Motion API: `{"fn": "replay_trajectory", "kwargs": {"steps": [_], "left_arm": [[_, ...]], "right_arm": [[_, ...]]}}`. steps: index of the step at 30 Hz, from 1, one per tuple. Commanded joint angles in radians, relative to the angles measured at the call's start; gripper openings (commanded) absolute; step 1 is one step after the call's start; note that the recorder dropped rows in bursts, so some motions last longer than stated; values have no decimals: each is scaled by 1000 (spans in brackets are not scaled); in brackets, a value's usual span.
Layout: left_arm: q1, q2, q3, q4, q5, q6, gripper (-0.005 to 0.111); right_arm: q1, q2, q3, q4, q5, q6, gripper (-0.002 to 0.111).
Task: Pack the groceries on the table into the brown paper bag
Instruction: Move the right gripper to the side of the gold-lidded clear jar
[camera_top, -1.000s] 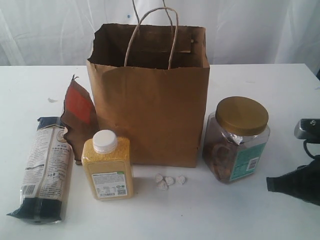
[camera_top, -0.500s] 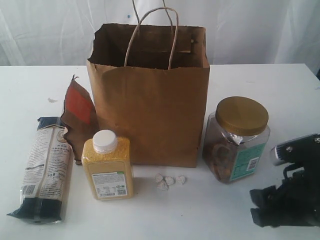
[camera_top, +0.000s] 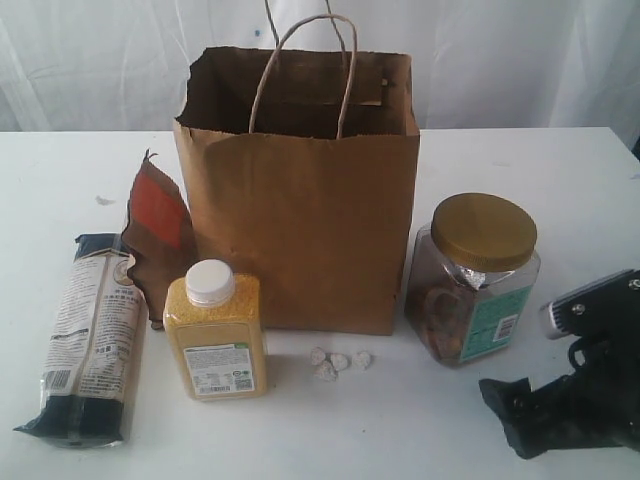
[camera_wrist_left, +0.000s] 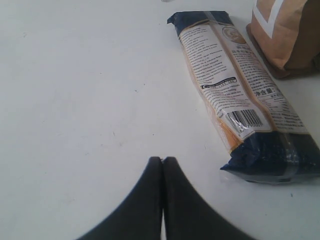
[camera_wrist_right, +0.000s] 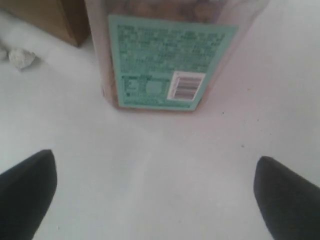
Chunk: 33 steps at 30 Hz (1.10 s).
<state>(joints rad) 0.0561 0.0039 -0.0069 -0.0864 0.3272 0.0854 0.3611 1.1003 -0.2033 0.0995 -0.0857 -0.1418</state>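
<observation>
While pale curtains (camera_top: 500, 60) hang behind the white table (camera_top: 400, 430), left tool (camera_wrist_left: 162, 161) sits together — right tool (camera_wrist_right: 154, 165) apart.

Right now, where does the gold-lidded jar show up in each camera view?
Exterior view: the gold-lidded jar stands right of the brown paper bag.
Left wrist view: not in it.
Right wrist view: its teal label, straight ahead of the open right gripper.
Shared landmark: tiny white lumps, near the jar in exterior and right wrist views.
</observation>
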Motion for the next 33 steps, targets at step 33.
{"fn": "replay_trajectory", "kwargs": {"steps": [33], "left_arm": [[0, -4, 7, -4, 6, 0, 0]], "right_arm": [[7, 523, -67, -30, -840, -82, 104]]}}
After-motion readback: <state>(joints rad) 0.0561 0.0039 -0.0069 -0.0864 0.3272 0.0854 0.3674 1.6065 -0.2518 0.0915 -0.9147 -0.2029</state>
